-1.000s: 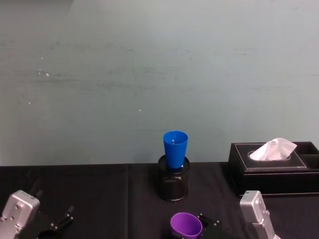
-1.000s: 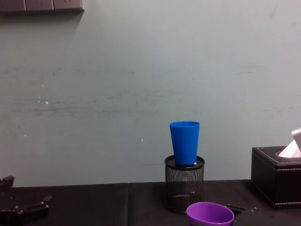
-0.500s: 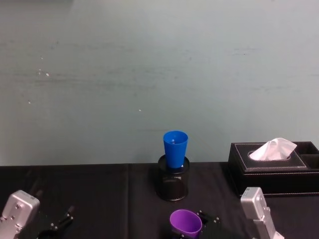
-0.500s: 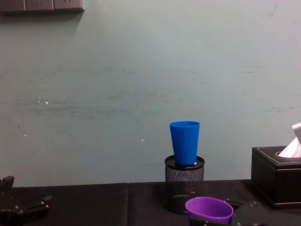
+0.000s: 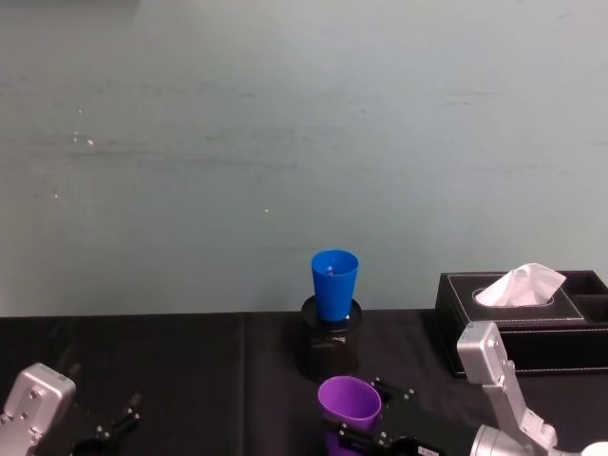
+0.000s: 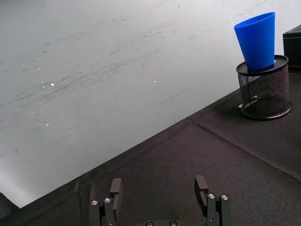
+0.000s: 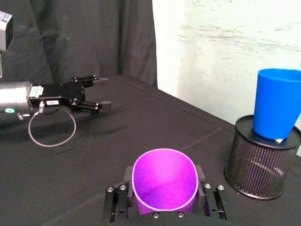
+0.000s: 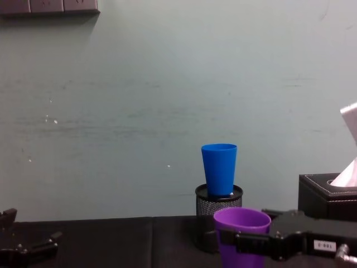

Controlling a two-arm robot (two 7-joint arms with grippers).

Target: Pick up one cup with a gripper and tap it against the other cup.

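My right gripper (image 5: 366,416) is shut on the purple cup (image 5: 350,403), one finger on each side of its wall (image 7: 164,181). The cup stands upright, mouth up, just in front of the mesh holder (image 8: 241,233). The blue cup (image 5: 334,282) sits upright on top of a black wire-mesh pen holder (image 5: 330,353) at the table's back middle (image 8: 219,167). A gap remains between the two cups. The purple rim is lower than the blue cup's body. My left gripper (image 6: 158,186) is open and low at the near left (image 5: 106,429).
A black tissue box (image 5: 518,321) with white tissue stands at the back right, close to my right arm. The table wears a black cloth (image 6: 197,155), with a pale wall right behind it.
My right gripper has lifted the purple cup and carried it forward, closer to the blue cup and its holder. The left gripper has stayed where it was.
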